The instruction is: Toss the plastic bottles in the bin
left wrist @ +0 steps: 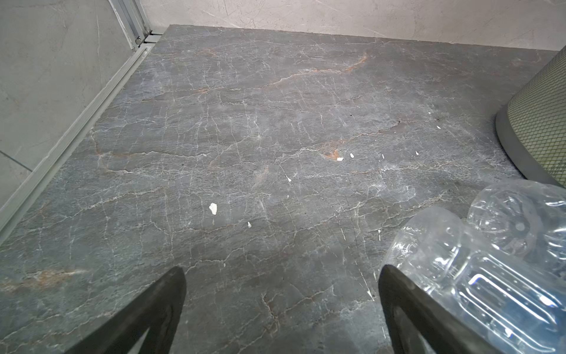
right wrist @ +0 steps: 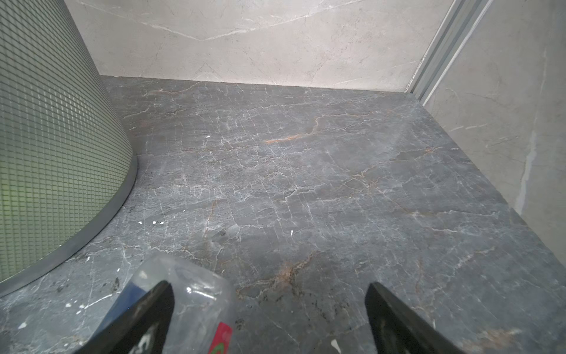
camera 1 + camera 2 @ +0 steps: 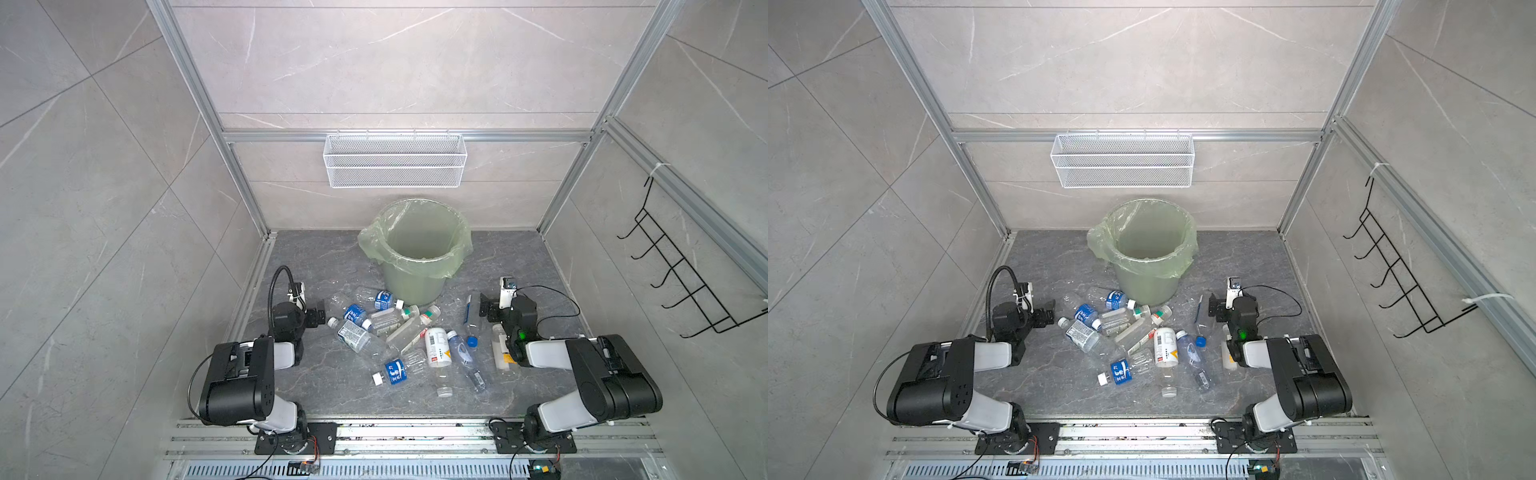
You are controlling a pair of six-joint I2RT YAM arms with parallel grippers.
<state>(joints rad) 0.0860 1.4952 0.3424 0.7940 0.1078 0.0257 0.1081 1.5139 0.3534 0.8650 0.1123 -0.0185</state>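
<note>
The pale green, bag-lined bin [image 3: 409, 286] is shown upright at the rear, with nothing visible inside. Just in front of it, the plastic bottles [image 3: 388, 320] are scattered on their sides, none yet binned. The left gripper [image 1: 281, 272] and right gripper [image 2: 268, 285] are spread wide, one at either side of the heap, with nothing pinched. The bottles are judged light, slippery and easily crushed; a hold across mid-body is advised.

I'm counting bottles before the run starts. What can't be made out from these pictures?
- Exact count: the plastic bottles overlap in the pile, both top views.
- Yellow-labelled bottle: partly under the right arm, both top views.
- Bin: rim and inside cut off in both wrist views.
- Blue-labelled bottle by the right gripper: cut off by the right wrist view's edge.
</note>
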